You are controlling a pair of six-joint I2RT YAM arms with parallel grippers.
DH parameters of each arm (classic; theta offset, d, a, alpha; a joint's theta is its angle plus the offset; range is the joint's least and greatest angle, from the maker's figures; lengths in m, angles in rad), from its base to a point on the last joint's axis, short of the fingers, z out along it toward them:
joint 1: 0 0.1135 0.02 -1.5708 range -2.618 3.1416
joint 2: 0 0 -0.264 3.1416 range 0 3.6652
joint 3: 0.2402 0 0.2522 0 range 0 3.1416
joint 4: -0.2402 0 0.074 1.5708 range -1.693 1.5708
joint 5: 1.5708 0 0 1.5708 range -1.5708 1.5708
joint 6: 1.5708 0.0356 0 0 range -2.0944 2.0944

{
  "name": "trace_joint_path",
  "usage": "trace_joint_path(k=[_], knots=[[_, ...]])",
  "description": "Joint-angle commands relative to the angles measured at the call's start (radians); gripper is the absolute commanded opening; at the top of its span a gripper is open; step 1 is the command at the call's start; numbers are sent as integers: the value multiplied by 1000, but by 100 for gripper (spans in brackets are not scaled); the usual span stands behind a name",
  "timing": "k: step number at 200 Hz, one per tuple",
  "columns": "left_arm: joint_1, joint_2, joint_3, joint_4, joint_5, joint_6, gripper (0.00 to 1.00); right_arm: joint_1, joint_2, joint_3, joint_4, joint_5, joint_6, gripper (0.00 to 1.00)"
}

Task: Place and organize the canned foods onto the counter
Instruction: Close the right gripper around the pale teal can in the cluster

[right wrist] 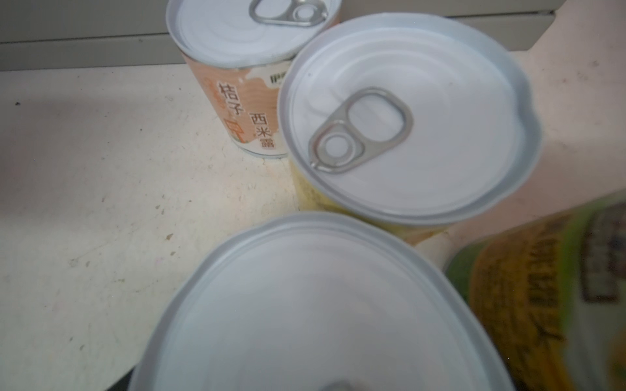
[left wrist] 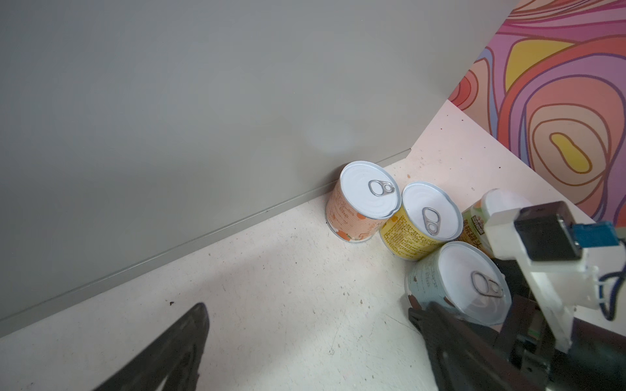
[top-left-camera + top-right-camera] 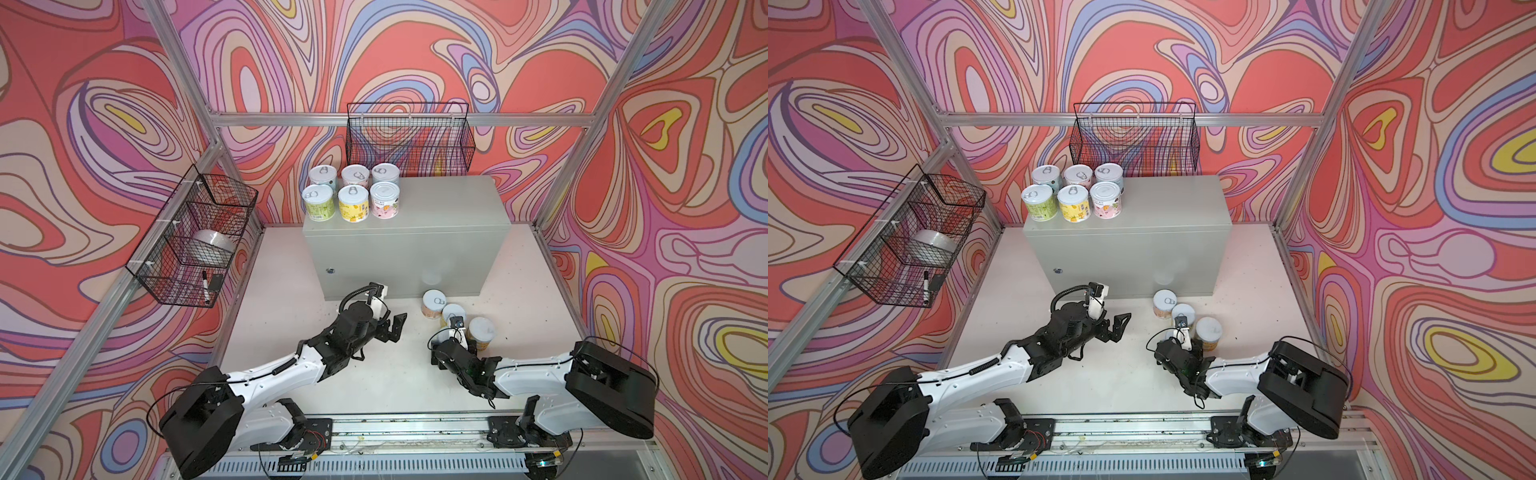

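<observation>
Grey counter (image 3: 436, 208) holds six cans (image 3: 353, 195) — right gripper (image 3: 453, 334), jaws wide astride a blue can (image 2: 454, 281), should close squarely mid-label; left gripper (image 3: 392, 326) hovers, jaws apart.

1. The left arm (image 3: 286, 368) is stretched from the near-left base toward the middle of the scene.
2. The left end effector (image 3: 394, 327) is pointed right, with its jaws fully parted.
3. The right arm (image 3: 534, 370) is extended leftward from the near-right base.
4. The right end effector (image 3: 448, 334) is pitched downward, with its jaws spread wide.
</observation>
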Motion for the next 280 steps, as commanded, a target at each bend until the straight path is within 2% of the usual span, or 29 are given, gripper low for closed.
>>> trace_joint_path(k=[1, 52, 132, 151, 162, 169, 180, 233, 280], knots=[[-5, 3, 3, 22, -7, 0, 100, -3, 12, 4, 30, -36, -2, 92], [-5, 27, 12, 27, -3, -2, 100, -19, 3, -24, 60, -48, -4, 84], [-5, 52, 23, 32, 3, 12, 100, -19, 17, -6, 40, -59, -15, 64], [-5, 63, 35, 22, 15, 16, 100, -18, 12, -8, 37, -65, -21, 52], [-5, 63, 43, 16, 21, 17, 100, -19, 7, -9, 36, -68, -28, 40], [-5, 61, 45, 15, 24, 17, 100, -19, 1, -9, 34, -71, -32, 27], [-5, 55, 48, 14, 27, 15, 100, -18, -4, -6, 28, -75, -35, 0], [-5, 43, 52, 12, 35, 10, 100, -17, -49, 2, -19, -92, -47, 0], [-5, 23, 54, -12, 23, 26, 100, -16, -164, 27, -105, -129, -50, 0]])
